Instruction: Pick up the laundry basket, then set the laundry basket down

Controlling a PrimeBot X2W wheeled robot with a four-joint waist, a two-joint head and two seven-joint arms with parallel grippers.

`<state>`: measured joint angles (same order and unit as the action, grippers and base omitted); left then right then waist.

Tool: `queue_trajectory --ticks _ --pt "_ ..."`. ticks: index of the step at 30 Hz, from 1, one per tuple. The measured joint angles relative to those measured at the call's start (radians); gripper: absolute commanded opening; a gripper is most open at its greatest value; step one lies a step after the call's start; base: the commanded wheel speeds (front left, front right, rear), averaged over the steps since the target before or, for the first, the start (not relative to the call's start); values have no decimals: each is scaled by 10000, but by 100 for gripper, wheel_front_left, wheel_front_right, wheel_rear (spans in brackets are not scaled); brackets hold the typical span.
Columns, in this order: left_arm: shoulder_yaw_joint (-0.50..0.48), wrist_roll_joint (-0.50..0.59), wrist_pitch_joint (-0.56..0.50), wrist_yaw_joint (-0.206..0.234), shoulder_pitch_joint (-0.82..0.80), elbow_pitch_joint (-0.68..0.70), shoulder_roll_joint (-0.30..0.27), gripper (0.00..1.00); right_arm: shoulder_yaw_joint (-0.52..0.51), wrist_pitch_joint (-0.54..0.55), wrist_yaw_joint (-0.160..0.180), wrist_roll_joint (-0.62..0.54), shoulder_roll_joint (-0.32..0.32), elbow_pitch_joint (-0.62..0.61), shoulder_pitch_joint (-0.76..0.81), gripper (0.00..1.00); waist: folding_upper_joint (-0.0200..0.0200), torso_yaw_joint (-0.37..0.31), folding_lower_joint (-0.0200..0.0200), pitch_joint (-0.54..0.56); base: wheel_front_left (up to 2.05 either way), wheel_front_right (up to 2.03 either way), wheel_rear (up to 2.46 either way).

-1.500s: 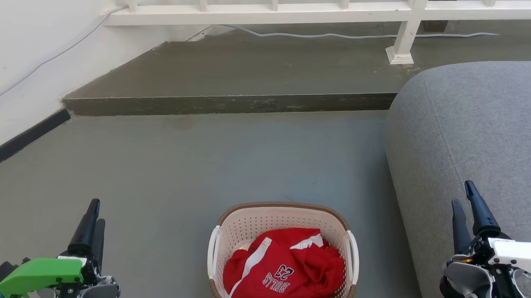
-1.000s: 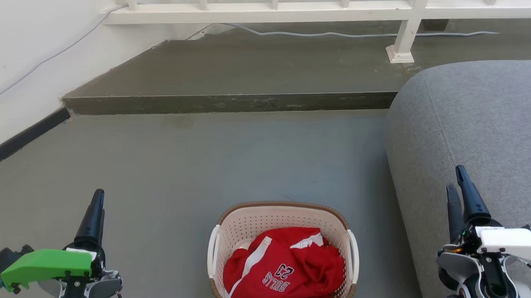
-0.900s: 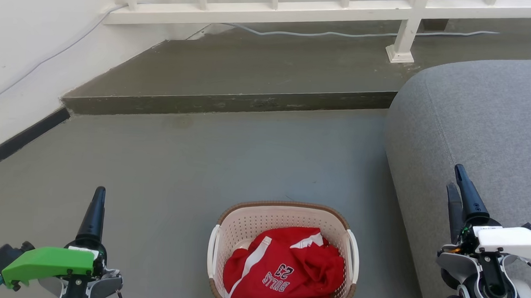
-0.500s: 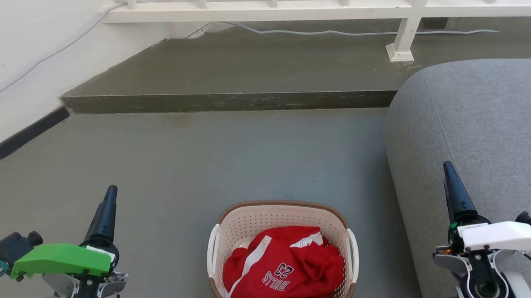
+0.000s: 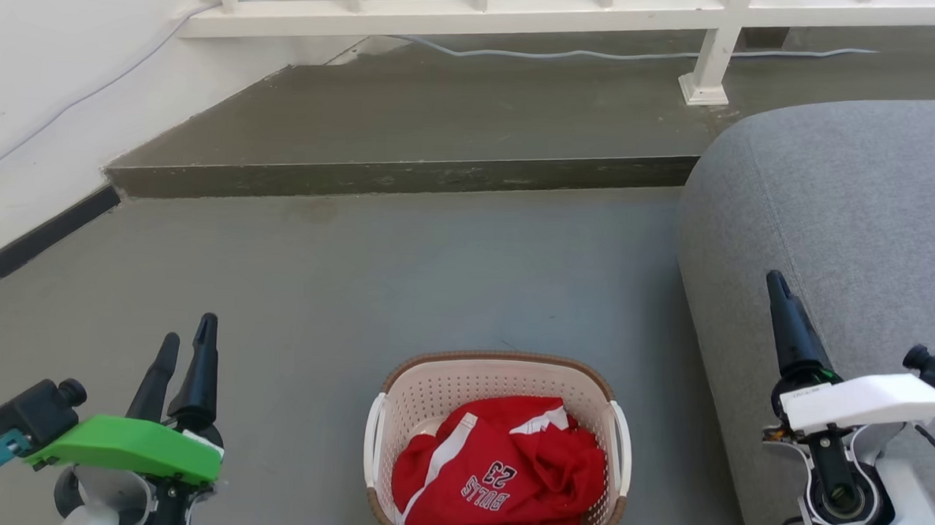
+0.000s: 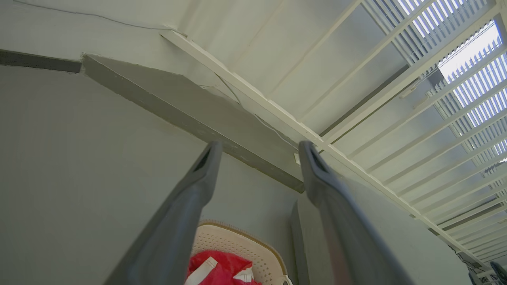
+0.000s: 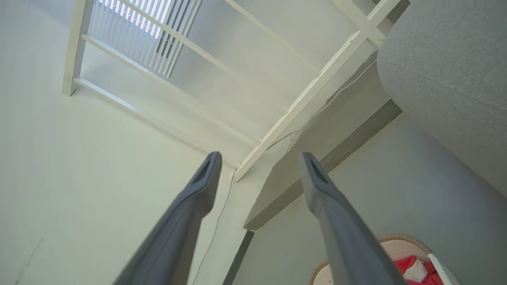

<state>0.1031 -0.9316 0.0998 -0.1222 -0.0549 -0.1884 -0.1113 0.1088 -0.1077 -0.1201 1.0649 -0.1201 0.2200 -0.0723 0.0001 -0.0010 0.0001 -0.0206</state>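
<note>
The laundry basket (image 5: 462, 388) stands on the grey floor at the bottom centre of the head view, cream with a brown rim and white side handles. A crumpled red jersey (image 5: 497, 477) lies in it. My left gripper (image 5: 188, 333) hovers to its left, open and holding nothing, fingers pointing away from me. My right gripper (image 5: 774, 285) is to the basket's right, in front of the sofa, also holding nothing. In the left wrist view the open left gripper (image 6: 259, 148) has the basket (image 6: 237, 245) below it. The right wrist view shows the open right gripper (image 7: 260, 158) and the basket (image 7: 396, 239) at the lower right.
A grey sofa (image 5: 856, 216) fills the right side, close to the basket. A raised concrete step (image 5: 408, 177) crosses the floor ahead, with a white railing (image 5: 478, 14) and a cable (image 5: 603, 57) behind it. A white wall (image 5: 34, 78) closes the left.
Both wrists have rolled and both grippers have crept forward. The left one has shifted right, toward the basket. The basket has not moved; the camera has tilted slightly.
</note>
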Motion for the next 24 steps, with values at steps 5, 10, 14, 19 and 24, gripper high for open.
queue_trajectory --ticks 5,10,14,19,24 --pt "109 920 178 2 -27 38 2 100 -2 -140 119 -857 -6 -58 -74 100 0 -16 0 -20 0 0 0" --pt "278 1950 349 98 -67 75 8 100 84 -305 280 -1873 -35 -96 -85 100 0 -33 0 -37 0 0 0" --pt "322 2650 512 144 -68 115 38 100 217 -430 403 -2654 -40 -159 -113 100 0 -46 0 -56 0 0 0" --pt "405 3469 675 184 -70 194 96 100 405 -608 430 -3505 -36 -184 -213 100 0 -50 0 -86 0 0 0" --pt "510 4190 872 184 -71 276 238 100 529 -784 451 -4272 -27 -196 -224 100 0 -53 0 -115 0 0 0"
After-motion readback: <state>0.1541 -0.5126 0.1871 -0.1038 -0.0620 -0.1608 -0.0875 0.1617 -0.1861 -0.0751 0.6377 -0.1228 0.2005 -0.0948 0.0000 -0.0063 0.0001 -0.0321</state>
